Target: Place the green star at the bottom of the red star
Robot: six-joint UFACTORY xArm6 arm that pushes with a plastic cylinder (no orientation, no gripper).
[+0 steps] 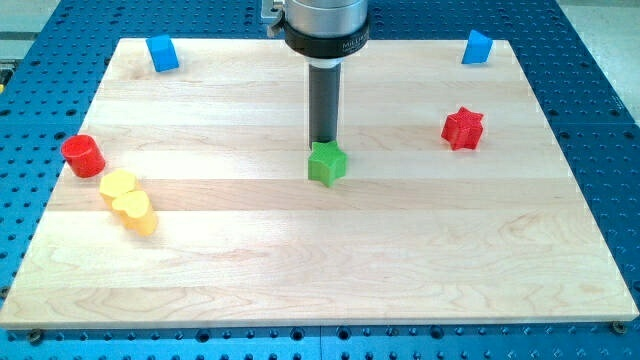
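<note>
Nearest the camera, the wooden board (pixel 320 290) lies bare. The green star (pixel 327 164) sits mid-board with my tip (pixel 323 143) touching its top edge; there are no jaws, just a rod. The red star (pixel 462 129) is well to the view's right. The push probably needs to come from the left, steadily. Two blue blocks (pixel 163 53), two yellow pieces (pixel 128 200), one red cylinder (pixel 82 155).

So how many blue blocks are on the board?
2. One blue block sits in the corner at the view's top left, the other blue block in the corner at the view's top right. None seem hidden, though the rod covers a little board.
</note>
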